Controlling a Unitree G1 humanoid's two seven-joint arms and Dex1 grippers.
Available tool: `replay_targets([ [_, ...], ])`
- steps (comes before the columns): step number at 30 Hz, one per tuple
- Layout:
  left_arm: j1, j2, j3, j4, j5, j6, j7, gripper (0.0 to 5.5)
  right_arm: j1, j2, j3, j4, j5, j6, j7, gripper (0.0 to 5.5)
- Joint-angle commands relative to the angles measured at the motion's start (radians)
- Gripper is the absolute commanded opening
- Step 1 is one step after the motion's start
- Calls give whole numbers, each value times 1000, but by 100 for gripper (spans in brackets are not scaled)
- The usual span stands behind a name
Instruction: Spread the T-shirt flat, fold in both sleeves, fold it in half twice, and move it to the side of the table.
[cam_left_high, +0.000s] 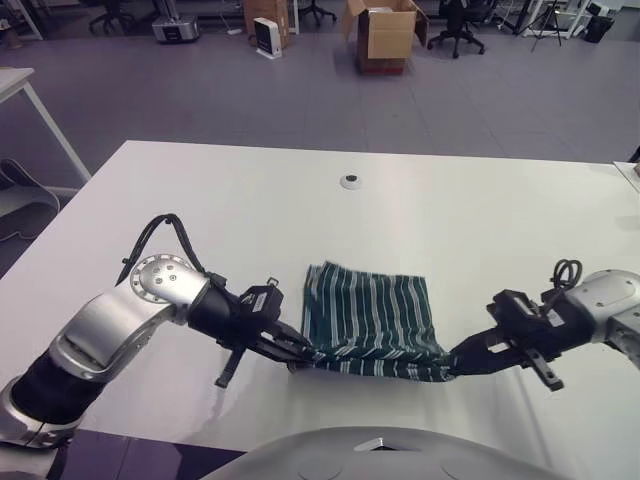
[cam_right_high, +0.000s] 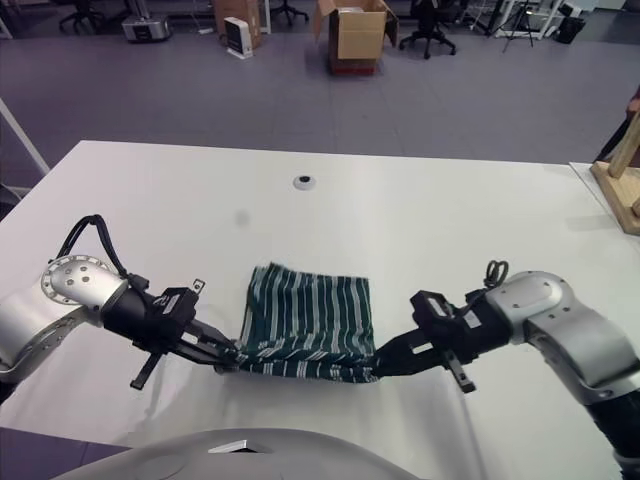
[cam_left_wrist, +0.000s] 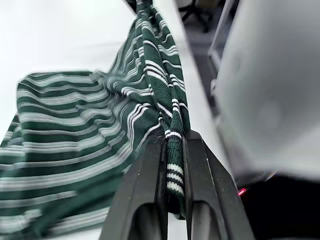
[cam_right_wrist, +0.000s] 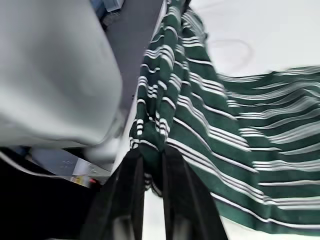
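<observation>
T-shirt — left fingers, right fingers pinch near edge, perhaps lifted.

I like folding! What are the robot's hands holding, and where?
The striped T-shirt: left hand pinches its near left corner, right hand its near right corner.

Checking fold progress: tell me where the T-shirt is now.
The T-shirt lies folded near the front edge of the table, about centre in the head views, its near corners pinched by the left gripper and the right gripper.
</observation>
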Motion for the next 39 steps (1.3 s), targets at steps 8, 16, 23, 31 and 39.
replay_targets([
  [8,-299,-253,-145,568,115,58,37,19,-510,223,285,617,-267,138,6,31],
  [16,-317,-431,-193,1035,368,-243,37,19,-619,414,327,943,-473,86,-119,31],
  [23,-309,-468,-124,1084,452,-310,132,133,-617,522,191,978,-510,31,-388,152],
  [31,-116,-486,143,642,241,-178,281,271,-356,374,77,428,-374,-12,-246,237],
  [39,62,-519,11,449,278,-193,321,271,-318,423,354,507,-716,-252,-314,237],
])
